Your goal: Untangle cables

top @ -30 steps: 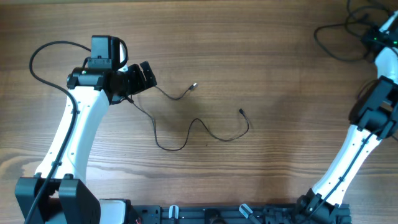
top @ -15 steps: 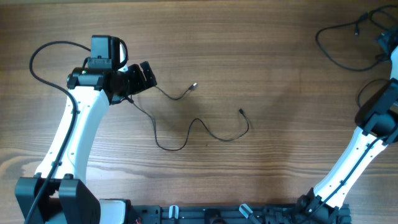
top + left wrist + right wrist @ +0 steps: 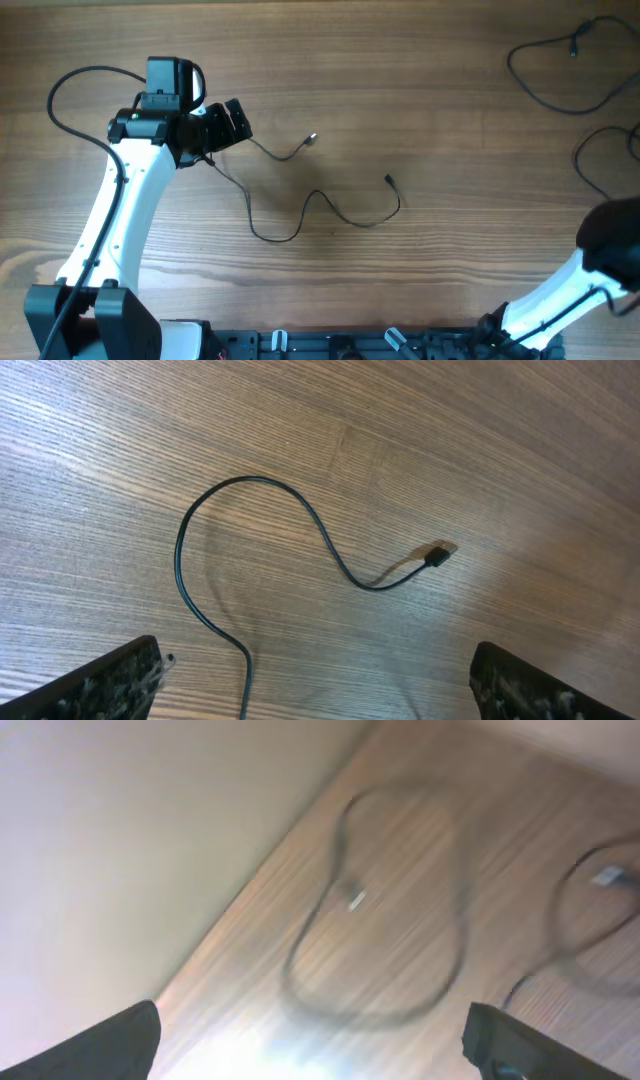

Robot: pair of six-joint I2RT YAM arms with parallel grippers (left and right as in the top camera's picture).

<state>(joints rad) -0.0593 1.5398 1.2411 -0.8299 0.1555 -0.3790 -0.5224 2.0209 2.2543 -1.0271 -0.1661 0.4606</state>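
Note:
Thin black cables lie on the wooden table. One short strand (image 3: 285, 155) runs from beneath my left gripper (image 3: 238, 122) to a plug tip (image 3: 313, 137). A longer wavy strand (image 3: 318, 195) ends in a plug (image 3: 388, 180). In the left wrist view the cable (image 3: 240, 485) curls past its plug (image 3: 437, 555) and lies on the table well below the wide-open fingers of the left gripper (image 3: 315, 695), nearer the left finger (image 3: 110, 685). More cable loops (image 3: 550, 85) lie at the top right. The right wrist view is blurred; the right gripper (image 3: 315, 1050) is open and empty above a cable loop (image 3: 400, 1010).
The right arm (image 3: 610, 240) is at the lower right edge, its gripper outside the overhead view. The left arm's thicker black cable (image 3: 70, 90) arcs at the far left. A black rail (image 3: 350, 345) runs along the front edge. A pale wall (image 3: 120, 840) borders the table.
The right gripper opened and let go of the cables at the top right, then the right arm drew back down toward the lower right. The left arm and the centre cables have not moved.

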